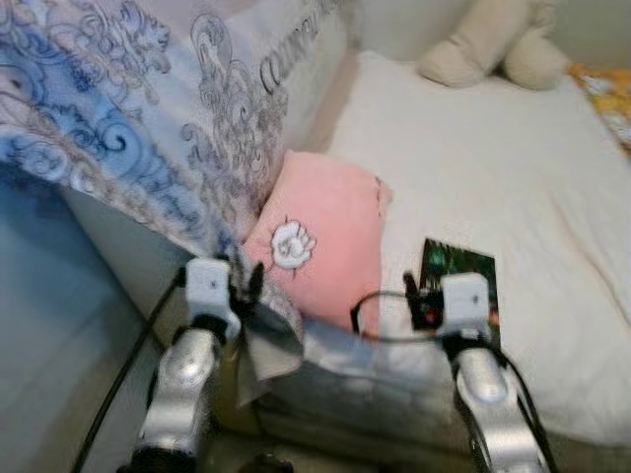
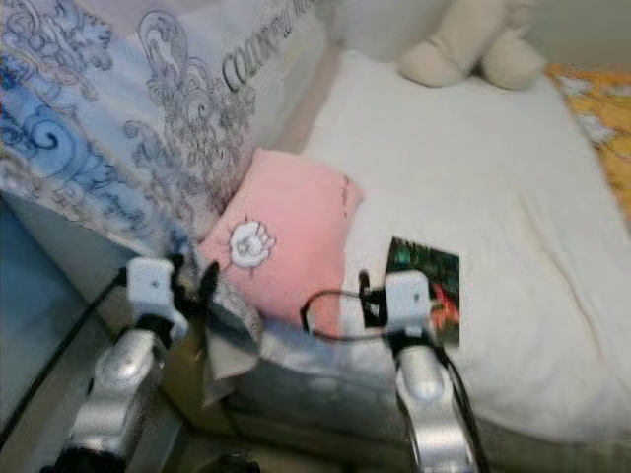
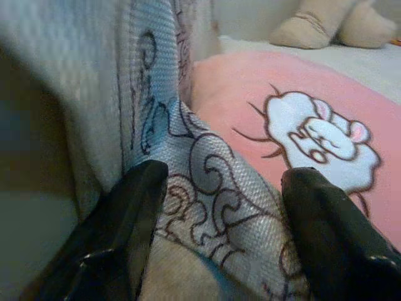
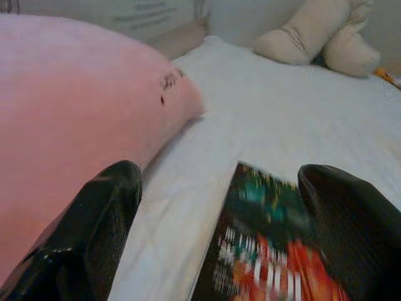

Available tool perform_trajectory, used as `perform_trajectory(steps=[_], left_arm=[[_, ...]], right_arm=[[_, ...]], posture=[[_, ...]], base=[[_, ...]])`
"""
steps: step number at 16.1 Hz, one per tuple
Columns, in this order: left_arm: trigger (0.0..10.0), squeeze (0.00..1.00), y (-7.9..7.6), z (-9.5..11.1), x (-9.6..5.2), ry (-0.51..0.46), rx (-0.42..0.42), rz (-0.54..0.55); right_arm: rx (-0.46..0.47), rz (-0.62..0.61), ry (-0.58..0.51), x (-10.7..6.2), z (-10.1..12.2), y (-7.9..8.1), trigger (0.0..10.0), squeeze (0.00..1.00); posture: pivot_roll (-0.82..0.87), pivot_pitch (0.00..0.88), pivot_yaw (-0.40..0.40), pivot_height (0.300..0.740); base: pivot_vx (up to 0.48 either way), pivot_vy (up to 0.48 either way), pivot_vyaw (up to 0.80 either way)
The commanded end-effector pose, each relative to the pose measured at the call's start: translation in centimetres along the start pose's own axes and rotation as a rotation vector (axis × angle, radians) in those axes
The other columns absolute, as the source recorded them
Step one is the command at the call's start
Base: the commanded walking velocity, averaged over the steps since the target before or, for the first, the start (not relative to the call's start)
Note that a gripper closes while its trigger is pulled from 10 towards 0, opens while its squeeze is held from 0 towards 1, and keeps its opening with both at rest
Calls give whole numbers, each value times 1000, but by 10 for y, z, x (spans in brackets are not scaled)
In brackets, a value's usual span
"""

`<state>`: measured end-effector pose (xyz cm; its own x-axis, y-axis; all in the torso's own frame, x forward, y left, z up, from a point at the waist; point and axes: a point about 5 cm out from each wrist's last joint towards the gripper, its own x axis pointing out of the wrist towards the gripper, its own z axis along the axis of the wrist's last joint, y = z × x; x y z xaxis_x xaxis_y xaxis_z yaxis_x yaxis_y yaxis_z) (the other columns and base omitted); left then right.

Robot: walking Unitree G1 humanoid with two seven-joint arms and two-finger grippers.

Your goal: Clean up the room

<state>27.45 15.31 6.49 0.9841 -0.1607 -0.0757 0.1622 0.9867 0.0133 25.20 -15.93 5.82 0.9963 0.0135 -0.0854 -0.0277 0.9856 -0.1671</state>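
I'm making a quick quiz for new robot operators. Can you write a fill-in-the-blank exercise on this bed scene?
1. The pillow with the white cartoon animal is ____ in colour.
2. The left gripper has its fingers open around a fold of the patterned ____.
3. The right gripper hovers open over a dark ____ lying on the white bed.

Missing words: pink; blanket; book

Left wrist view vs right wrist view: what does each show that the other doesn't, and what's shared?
Left wrist view alone: the patterned blue-grey blanket lying between the open fingers of the left gripper, and the white cartoon animal on the pink pillow.

Right wrist view alone: a dark booklet with red and green print, flat on the white sheet, ahead of the open right gripper.

Both: the pink pillow and the beige plush toy at the far end of the bed.
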Motion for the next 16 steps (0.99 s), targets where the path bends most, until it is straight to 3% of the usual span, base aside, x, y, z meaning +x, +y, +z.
perform_trajectory(steps=[1, 5, 7, 11, 16], left_arm=[[10000, 0, 2, 7, 3, -25, 22, 16], [10000, 0, -10, 15, 8, -59, 29, -51], [10000, 0, -10, 12, 7, -44, -17, -60], [10000, 0, -8, 8, 3, -37, -10, -50], [10000, 0, -16, 11, 6, -54, 11, -64]], right_arm=[[2, -7, 1, 1, 0, -4, 10000, 0], [-1, -15, -5, 0, 0, -6, 10000, 0], [-5, -17, -7, 0, 0, -8, 10000, 0], [-13, -12, 4, -1, -3, -10, 10000, 0], [-17, -3, 5, 0, -4, -9, 10000, 0]], posture=[[-155, 0, 64, 719], [-165, 0, 66, 719], [-167, 0, 66, 719], [-160, 0, 60, 719], [-161, 0, 58, 719]], base=[[0, 0, 0], [0, 0, 0], [-362, 148, 0], [-397, 275, 0], [0, -96, 0]])
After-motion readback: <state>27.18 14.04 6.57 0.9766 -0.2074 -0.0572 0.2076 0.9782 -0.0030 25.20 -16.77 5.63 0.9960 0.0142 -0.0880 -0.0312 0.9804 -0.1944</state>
